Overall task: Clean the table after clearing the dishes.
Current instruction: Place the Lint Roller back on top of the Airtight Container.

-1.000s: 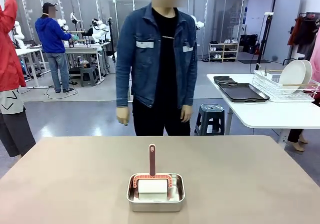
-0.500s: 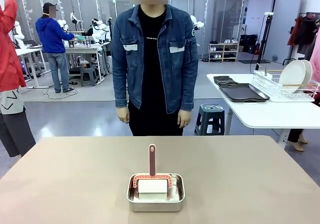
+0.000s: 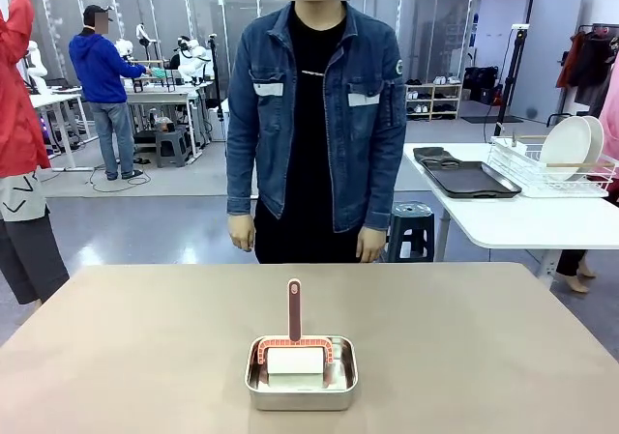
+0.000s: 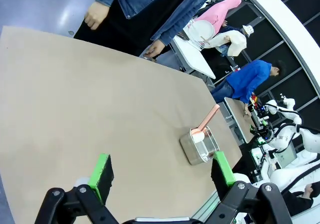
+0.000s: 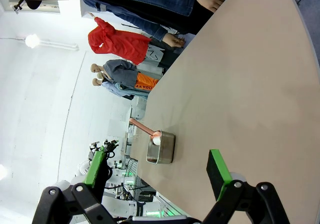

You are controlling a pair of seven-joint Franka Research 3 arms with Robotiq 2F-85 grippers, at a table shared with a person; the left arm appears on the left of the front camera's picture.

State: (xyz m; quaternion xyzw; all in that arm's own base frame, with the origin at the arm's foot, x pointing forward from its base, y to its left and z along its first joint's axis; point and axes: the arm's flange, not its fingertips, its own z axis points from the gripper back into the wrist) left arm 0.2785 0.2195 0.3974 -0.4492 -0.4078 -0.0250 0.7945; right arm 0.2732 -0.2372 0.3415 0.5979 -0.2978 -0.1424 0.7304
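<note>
Both claws wide, holding nothing: left claw (image 4: pixel 160 176) and right claw (image 5: pixel 157 171) hover above table (image 3: pixel 145 337).

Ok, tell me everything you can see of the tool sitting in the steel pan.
The cleaning tool looks like a roller or wiper: a white block-shaped head held in a reddish-brown arched frame, with a straight handle of the same colour rising from the frame's middle and leaning toward the person's side. The material looks like plastic. Its head rests inside the small rectangular steel pan, near the robot's edge of the tan table. No hand touches it.
</note>
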